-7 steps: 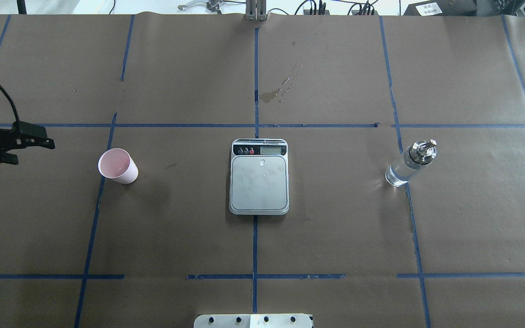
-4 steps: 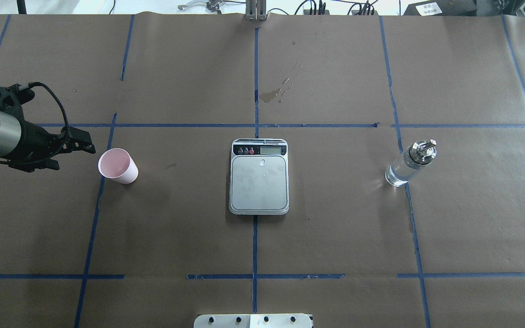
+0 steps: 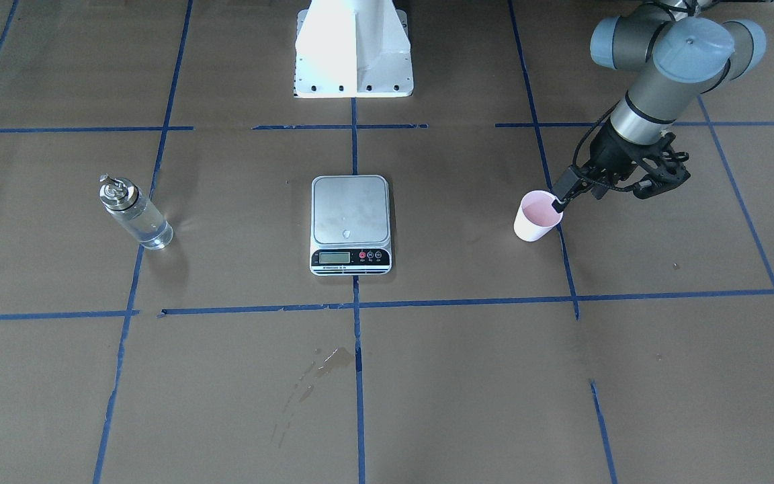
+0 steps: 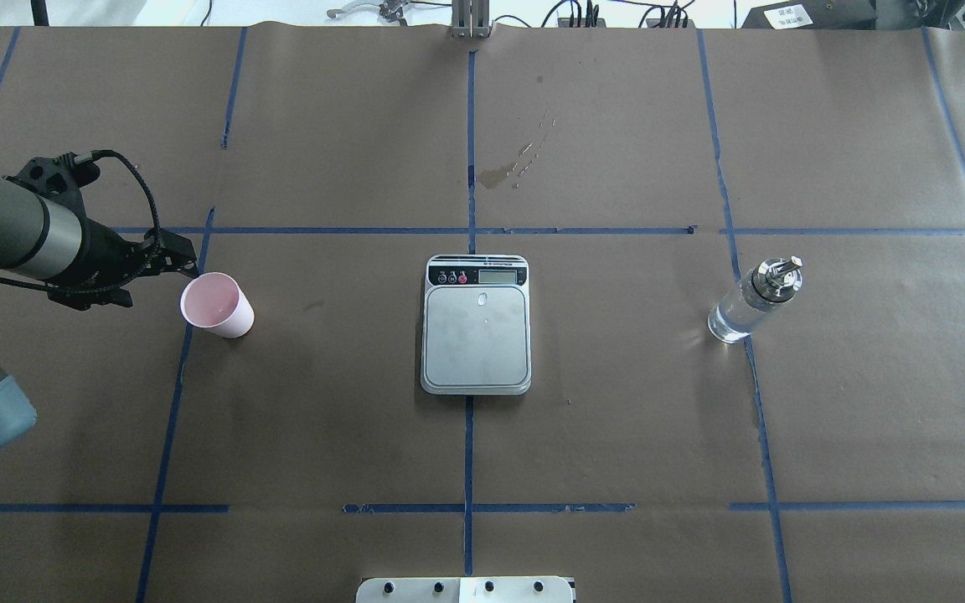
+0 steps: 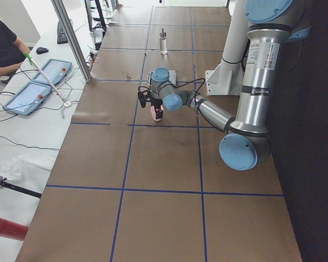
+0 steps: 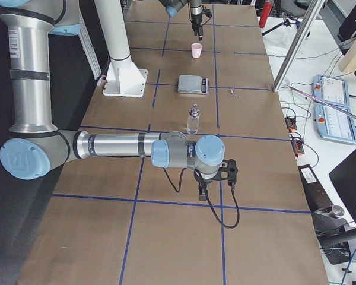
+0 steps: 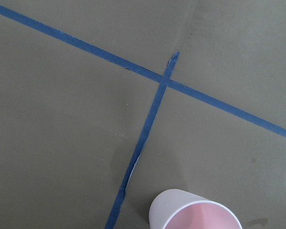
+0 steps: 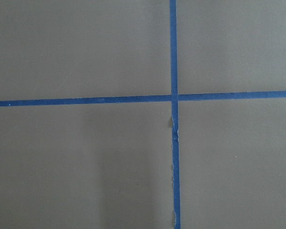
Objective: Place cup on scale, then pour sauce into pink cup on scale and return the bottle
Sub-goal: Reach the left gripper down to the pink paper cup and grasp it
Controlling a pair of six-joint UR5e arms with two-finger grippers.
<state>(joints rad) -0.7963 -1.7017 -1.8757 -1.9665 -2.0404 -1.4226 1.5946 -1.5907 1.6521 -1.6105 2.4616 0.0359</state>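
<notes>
- Standing upright on the bench (image 4: 616, 435), the cup (image 4: 217, 306) sat at the left of the overhead view, well apart from the scale (image 4: 476, 335), with its pink inside showing.
- The left end effector (image 4: 188, 266) hung just beside the cup's left, far rim. Whether its tip touched the rim I could not tell, but its fingers were spread.
- In the left wrist view the cup showed only at the bottom edge, near a crossing of the blue tape lines (image 7: 163, 80).
- The scale lay flat at the middle of the bench, its display strip on the far side, with a small droplet (image 4: 483, 298) on its steel platform.
- The bottle (image 4: 752, 301) stood upright at the right, well apart from the scale, metal cap on top, with the clear sauce (image 4: 730, 322) visible through the glass.
- The right end effector (image 6: 203, 193) pointed down over bare bench, nearer that side camera than the bottle. Its fingers were spread.
- A pale stain (image 4: 503, 172) marked the paper on the far side of the scale.
</notes>
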